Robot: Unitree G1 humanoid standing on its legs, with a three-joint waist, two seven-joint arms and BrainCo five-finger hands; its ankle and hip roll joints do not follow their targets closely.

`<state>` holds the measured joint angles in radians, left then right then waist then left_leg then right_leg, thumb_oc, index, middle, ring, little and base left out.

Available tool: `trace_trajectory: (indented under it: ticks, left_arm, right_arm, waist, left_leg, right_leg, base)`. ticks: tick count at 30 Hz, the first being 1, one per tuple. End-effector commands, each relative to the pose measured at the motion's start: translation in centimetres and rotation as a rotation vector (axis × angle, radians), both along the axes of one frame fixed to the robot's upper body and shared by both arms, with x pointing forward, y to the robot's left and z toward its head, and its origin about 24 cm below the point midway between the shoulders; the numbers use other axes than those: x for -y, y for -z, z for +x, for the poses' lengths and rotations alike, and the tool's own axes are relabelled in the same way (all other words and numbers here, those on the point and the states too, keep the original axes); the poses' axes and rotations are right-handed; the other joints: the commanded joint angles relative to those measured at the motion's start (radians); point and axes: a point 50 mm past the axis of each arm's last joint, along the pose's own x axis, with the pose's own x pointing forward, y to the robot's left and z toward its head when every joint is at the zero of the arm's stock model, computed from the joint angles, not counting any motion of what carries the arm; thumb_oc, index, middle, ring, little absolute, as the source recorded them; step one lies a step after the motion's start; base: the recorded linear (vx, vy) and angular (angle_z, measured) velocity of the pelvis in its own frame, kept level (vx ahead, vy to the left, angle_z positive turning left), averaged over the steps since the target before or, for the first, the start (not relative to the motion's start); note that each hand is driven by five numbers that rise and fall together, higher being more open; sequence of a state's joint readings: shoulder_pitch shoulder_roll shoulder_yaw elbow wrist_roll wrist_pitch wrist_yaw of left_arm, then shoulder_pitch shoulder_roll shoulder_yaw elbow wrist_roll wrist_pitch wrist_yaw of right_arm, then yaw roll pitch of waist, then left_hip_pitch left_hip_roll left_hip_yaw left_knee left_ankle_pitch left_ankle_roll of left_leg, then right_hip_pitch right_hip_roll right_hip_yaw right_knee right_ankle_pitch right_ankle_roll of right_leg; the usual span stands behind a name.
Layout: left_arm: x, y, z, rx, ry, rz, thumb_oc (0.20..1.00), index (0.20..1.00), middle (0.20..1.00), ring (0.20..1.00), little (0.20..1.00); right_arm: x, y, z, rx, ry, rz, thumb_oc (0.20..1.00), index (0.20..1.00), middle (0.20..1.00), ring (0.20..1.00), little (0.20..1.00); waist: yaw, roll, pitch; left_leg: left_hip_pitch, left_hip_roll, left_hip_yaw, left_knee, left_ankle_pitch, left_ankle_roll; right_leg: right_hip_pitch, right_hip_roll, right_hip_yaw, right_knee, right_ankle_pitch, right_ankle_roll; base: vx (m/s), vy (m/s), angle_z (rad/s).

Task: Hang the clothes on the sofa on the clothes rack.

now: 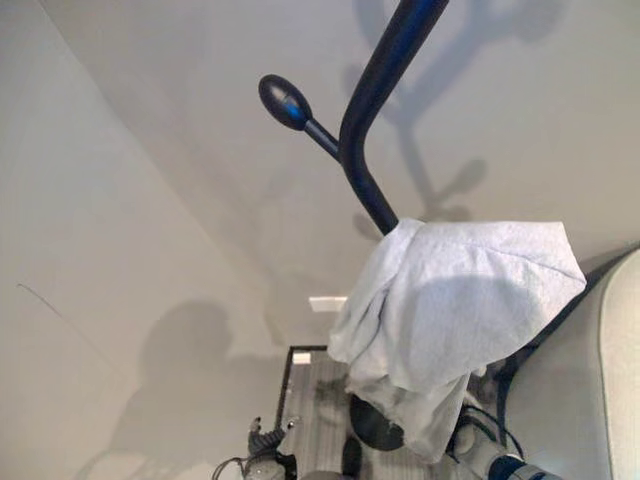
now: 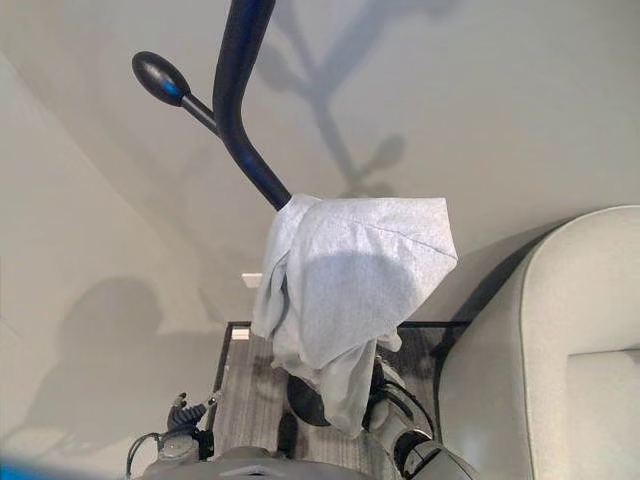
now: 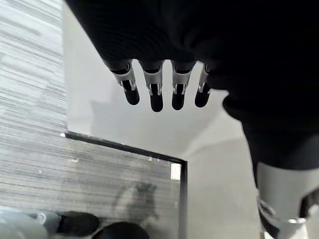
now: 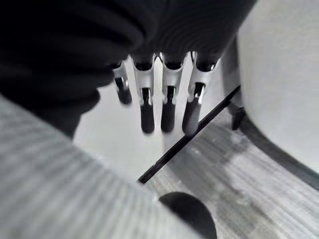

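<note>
Left eye view: a dark clothes rack (image 1: pixel 375 90) rises across the frame, one knobbed peg (image 1: pixel 284 102) sticking out to its side. A pale grey garment (image 1: pixel 450 310) hangs draped over a lower branch of the rack, bunched folds trailing down toward the round dark base (image 1: pixel 372 425). The garment hangs down against the right hand and is clear of the left. A light sofa (image 1: pixel 610 370) stands off to the robot's right of the rack, with nothing on the part in sight. A grey striped floor (image 1: pixel 322 400) with dark skirting along the walls lies under the base. Right eye view: same scene, the garment (image 2: pixel 350 290) still the only cloth in sight, hanging on the rack (image 2: pixel 240 90); the sofa (image 2: pixel 560 350) shows more fully, its cushion bare. Low in the frame, the left hand (image 2: pixel 182 415) shows small by the floor's edge, left of the garment's lower end. Left wrist view: the left hand (image 3: pixel 159 89) hangs with fingers (image 3: pixel 156 97) straight and spread slightly apart, holding nothing; past the fingertips lie the pale wall and the striped floor. Right wrist view: the right hand (image 4: pixel 164 99) also hangs with fingers (image 4: pixel 147 112) straight, side by side, nothing between them; beyond them run the wall's dark skirting (image 4: pixel 194 134) and the sofa's pale side (image 4: pixel 284 74), and the rack's dark base (image 4: pixel 189 214) sits just under the hand.
</note>
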<state>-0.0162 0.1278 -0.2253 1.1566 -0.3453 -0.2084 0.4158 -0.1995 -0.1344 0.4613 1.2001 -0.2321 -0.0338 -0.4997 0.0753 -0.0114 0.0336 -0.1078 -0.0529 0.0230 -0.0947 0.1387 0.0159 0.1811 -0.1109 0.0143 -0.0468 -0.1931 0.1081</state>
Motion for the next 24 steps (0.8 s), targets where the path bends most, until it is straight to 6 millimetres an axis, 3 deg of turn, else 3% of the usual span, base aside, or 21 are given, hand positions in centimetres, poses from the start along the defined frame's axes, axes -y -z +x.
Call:
trace_trajectory:
  ticks: [1, 4, 5, 6, 8, 11, 19, 24]
  left_arm:
    - [-0.8, 0.2, 0.3, -0.010, -0.019, -0.042, 1.000, 1.000, 1.000, 1.000, 1.000]
    - [-1.4, 0.7, -1.4, -0.064, -0.084, -0.071, 1.000, 1.000, 1.000, 1.000, 1.000]
    - [-1.7, 1.0, -2.5, -0.095, -0.149, -0.092, 1.000, 1.000, 1.000, 1.000, 1.000]
    - [-1.9, 1.2, -3.1, -0.113, -0.177, -0.106, 1.000, 1.000, 1.000, 1.000, 1.000]
    - [-2.1, 1.3, -3.5, -0.122, -0.207, -0.117, 1.000, 1.000, 1.000, 1.000, 1.000]
    - [-2.6, 1.5, -4.7, -0.145, -0.294, -0.146, 1.000, 1.000, 1.000, 1.000, 1.000]
    - [-2.7, 1.6, -5.1, -0.150, -0.327, -0.192, 1.000, 1.000, 1.000, 1.000, 1.000]
    - [-2.4, 1.7, -5.3, -0.166, -0.323, -0.206, 1.000, 1.000, 1.000, 1.000, 1.000]
  right_arm:
    - [0.8, 0.2, -0.2, -0.011, 0.078, 0.003, 1.000, 1.000, 1.000, 1.000, 1.000]
    - [2.5, 1.3, -2.9, -0.098, 0.304, 0.064, 1.000, 1.000, 1.000, 1.000, 1.000]
    - [3.9, 1.9, -5.0, -0.140, 0.536, 0.129, 1.000, 1.000, 1.000, 1.000, 1.000]
    - [4.4, 2.1, -5.9, -0.152, 0.646, 0.165, 1.000, 1.000, 1.000, 1.000, 1.000]
    - [4.7, 2.3, -6.5, -0.161, 0.714, 0.188, 1.000, 1.000, 1.000, 1.000, 1.000]
    - [5.7, 2.8, -9.5, -0.177, 1.040, 0.299, 1.000, 1.000, 1.000, 1.000, 1.000]
    - [5.7, 3.5, -14.0, -0.273, 1.377, 0.400, 1.000, 1.000, 1.000, 1.000, 1.000]
    - [5.3, 3.6, -14.4, -0.258, 1.507, 0.461, 1.000, 1.000, 1.000, 1.000, 1.000]
  waist:
    - [-0.002, -0.009, -0.004]
    - [-0.013, -0.012, -0.013]
    - [-0.020, -0.013, -0.018]
    - [-0.024, -0.015, -0.021]
    - [-0.026, -0.017, -0.024]
    - [-0.036, -0.026, -0.034]
    - [-0.049, -0.035, -0.051]
    - [-0.052, -0.033, -0.058]
  left_leg:
    - [-0.016, 0.021, -0.025, 0.007, -0.070, -0.036]
    - [-0.009, 0.026, -0.020, 0.007, -0.072, -0.037]
    - [-0.005, 0.029, -0.018, 0.007, -0.073, -0.038]
    - [-0.004, 0.030, -0.018, 0.007, -0.072, -0.038]
    - [-0.003, 0.031, -0.018, 0.007, -0.074, -0.039]
    - [0.002, 0.036, -0.014, 0.007, -0.075, -0.042]
    - [-0.001, 0.043, -0.010, 0.007, -0.072, -0.050]
    - [0.000, 0.042, -0.012, 0.007, -0.072, -0.052]
  right_leg:
    - [-0.004, 0.028, -0.020, -0.040, 0.125, -0.010]
    - [-0.001, 0.031, -0.016, -0.040, 0.123, -0.012]
    - [0.001, 0.034, -0.014, -0.040, 0.120, -0.014]
    - [0.000, 0.036, -0.014, -0.040, 0.119, -0.014]
    - [0.001, 0.037, -0.013, -0.040, 0.118, -0.015]
    - [0.002, 0.042, -0.009, -0.040, 0.117, -0.018]
    - [0.001, 0.050, -0.007, -0.040, 0.120, -0.024]
    - [0.004, 0.050, -0.007, -0.040, 0.121, -0.027]
  base:
    - [0.00, -0.006, -0.07]
    - [-0.01, -0.008, -0.12]
    - [-0.03, -0.010, -0.10]
    - [-0.02, -0.015, -0.06]
    - [0.00, 0.000, 0.00]
    - [-0.03, -0.027, -0.03]
    - [-0.03, -0.019, -0.02]
    - [0.00, 0.000, 0.00]
